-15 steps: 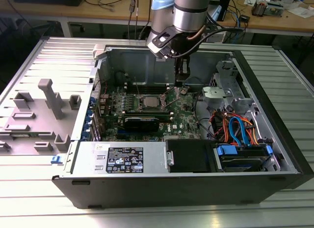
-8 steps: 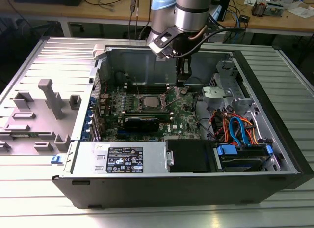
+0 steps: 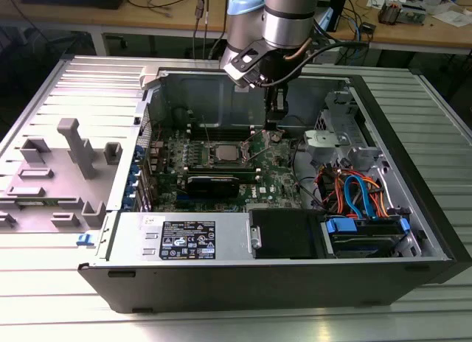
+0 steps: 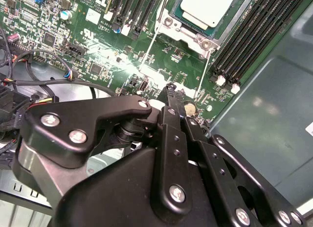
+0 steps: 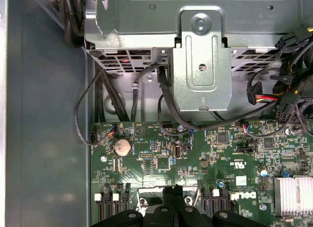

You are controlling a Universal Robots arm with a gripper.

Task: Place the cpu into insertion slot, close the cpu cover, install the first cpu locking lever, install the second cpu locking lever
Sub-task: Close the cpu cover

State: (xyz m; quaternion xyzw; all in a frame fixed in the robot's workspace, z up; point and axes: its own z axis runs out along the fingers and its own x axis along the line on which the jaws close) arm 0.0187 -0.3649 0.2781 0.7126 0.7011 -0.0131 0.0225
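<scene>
The cpu, a flat square with a dull silver top, lies in the insertion slot on the green board inside the open computer case. The silver cpu cover is open, swung up off it toward my gripper. Two thin bars, the sides of the raised cover, run from the socket's corners toward my gripper. My gripper hangs over the board to the exterior view's right of the socket, fingertips together, shut, nothing between them. Its tip also shows in the first wrist view.
Long black memory slots flank the socket. A metal drive cage, orange and blue cables and a black power-supply box crowd the case. A coin battery sits near the board's edge. Grey fixtures stand outside the case.
</scene>
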